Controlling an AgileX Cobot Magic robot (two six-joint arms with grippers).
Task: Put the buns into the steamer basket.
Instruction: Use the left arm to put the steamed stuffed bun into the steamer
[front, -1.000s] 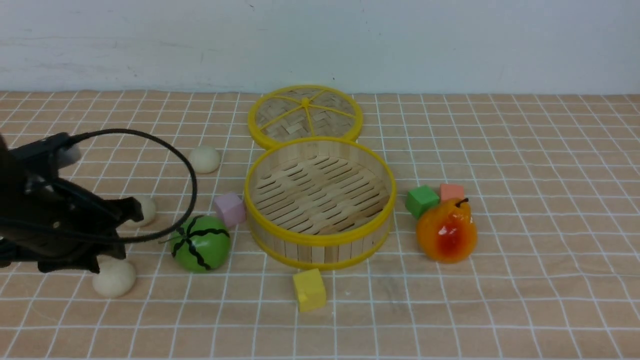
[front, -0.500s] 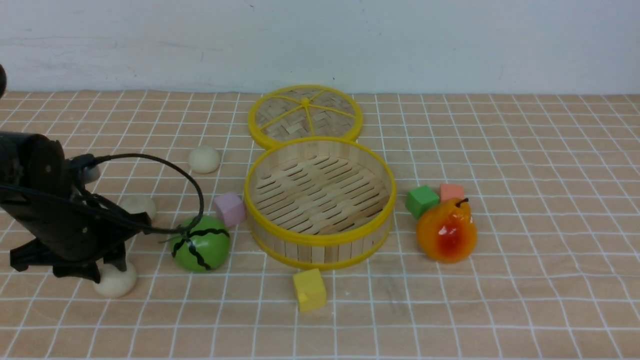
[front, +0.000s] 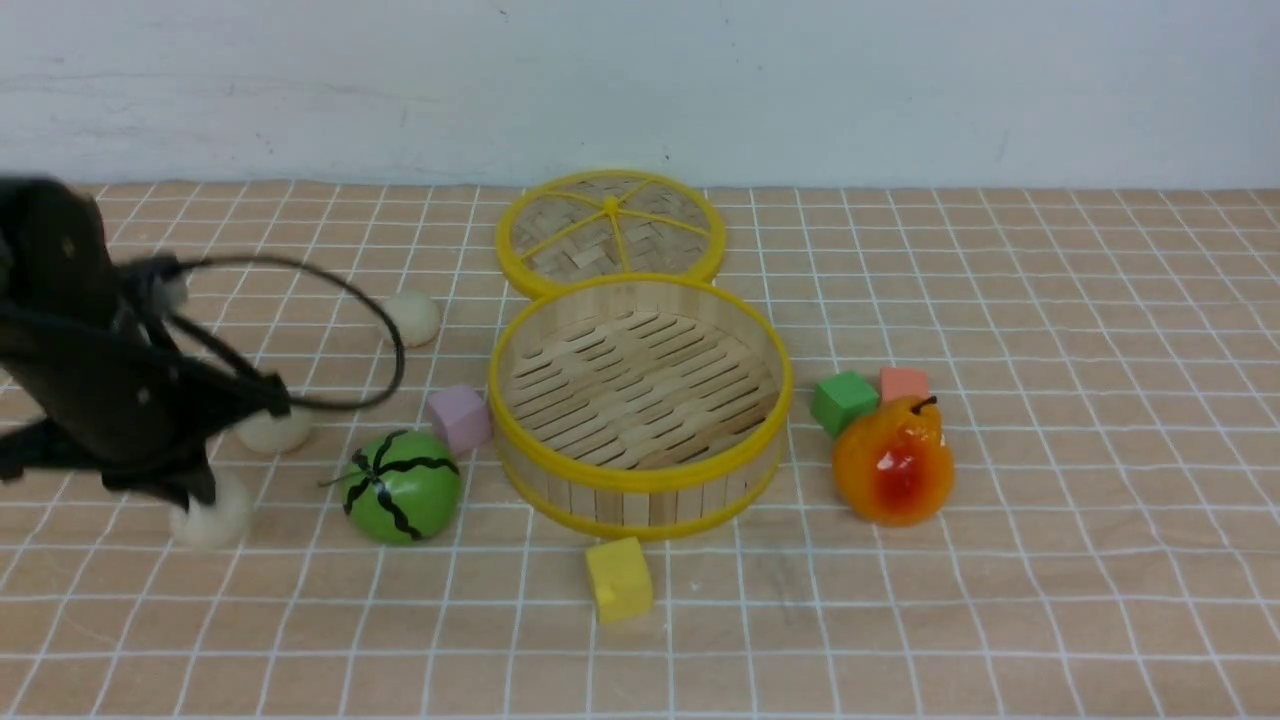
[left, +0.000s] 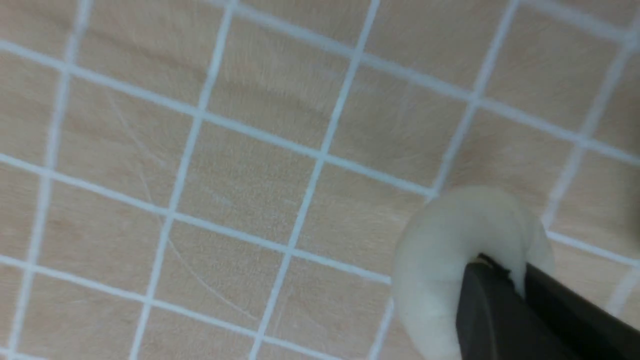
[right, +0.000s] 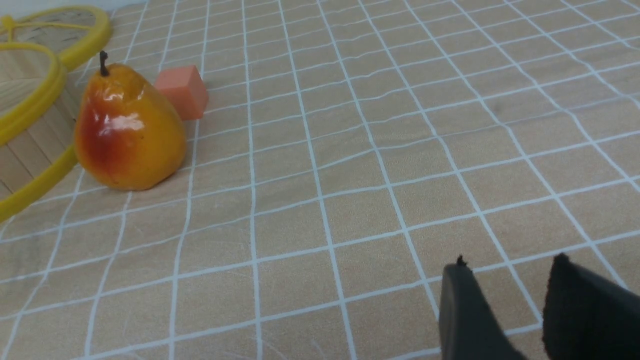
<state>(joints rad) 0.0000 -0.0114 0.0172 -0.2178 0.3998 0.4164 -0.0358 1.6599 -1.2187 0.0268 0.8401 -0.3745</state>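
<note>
Rising from the cloth, the left gripper (front: 190, 492) now carries the nearest bun (front: 214, 520) a little higher and farther left than a moment before, and the arm above it has swung upward too. In the left wrist view the dark fingers (left: 492, 320) are pinched into the soft dough, so the gripper is clamped on that bun, which hangs just clear of the checked tablecloth (front: 1000, 600), at the near left and well apart from the steamer basket (front: 640, 505).

The basket stands in the middle with nothing on its slatted floor. Two more buns lie on the cloth to its left: one (front: 272, 432) just beyond the held bun, the other (front: 412, 316) farther back. A green watermelon toy (front: 402, 487) and a pink cube (front: 459, 418) sit between the buns and the basket.

The right gripper (right: 505, 310) hovers over bare cloth at the right, its fingers apart and holding nothing.

So the task looks barely begun: the first bun is gripped but not yet delivered, and all three remain to be placed inside.
</note>
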